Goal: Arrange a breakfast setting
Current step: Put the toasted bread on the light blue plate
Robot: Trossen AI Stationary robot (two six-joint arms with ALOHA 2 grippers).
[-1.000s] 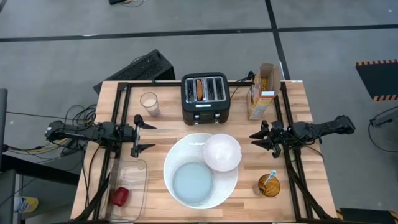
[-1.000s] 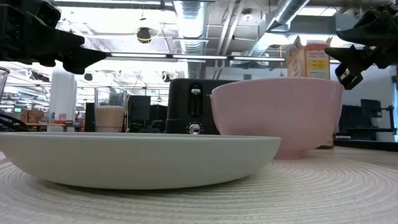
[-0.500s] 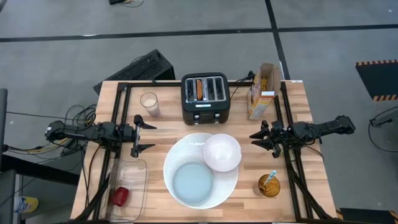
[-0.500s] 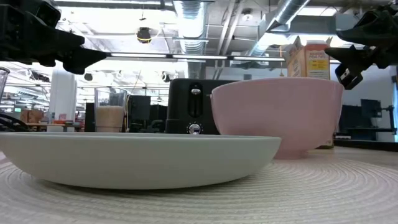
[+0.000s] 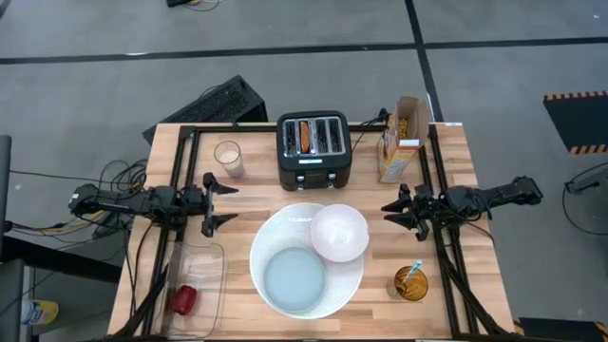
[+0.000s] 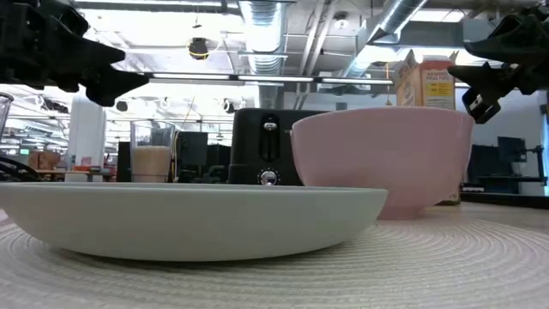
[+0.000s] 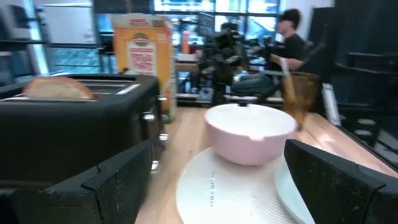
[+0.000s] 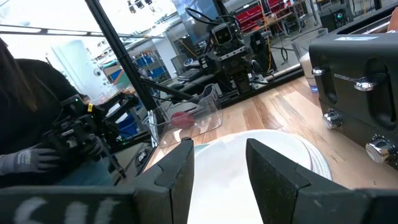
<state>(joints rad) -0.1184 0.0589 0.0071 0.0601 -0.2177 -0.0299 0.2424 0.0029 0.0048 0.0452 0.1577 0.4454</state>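
Note:
A large round white plate (image 5: 261, 249) lies at the table's middle, near the front edge. On it rest a smaller pale blue-grey plate (image 5: 294, 278) and, at its far right, a pale pink bowl (image 5: 339, 232). A tan bagel (image 5: 303, 135) stands in a slot of the black toaster. A small red food piece (image 5: 182, 299) lies in a clear container at the front left. The blue-handled spoon (image 5: 414, 270) stands in an amber cup. The orange cereal box (image 5: 399, 142) stands at the back right. My left gripper (image 5: 221, 205) is open, left of the plates, and my right gripper (image 5: 391, 214) is open, right of the bowl. Both point level and hold nothing.
The black toaster (image 5: 314, 150) stands behind the plates, with a glass of pale drink (image 5: 228, 158) to its left. The amber cup (image 5: 411, 283) is at the front right and the clear container (image 5: 195, 285) at the front left. A person sits beyond the table (image 7: 292, 43).
My left gripper has rolled a little about the line it points along, staying where it was and staying open. Nothing on the table has moved.

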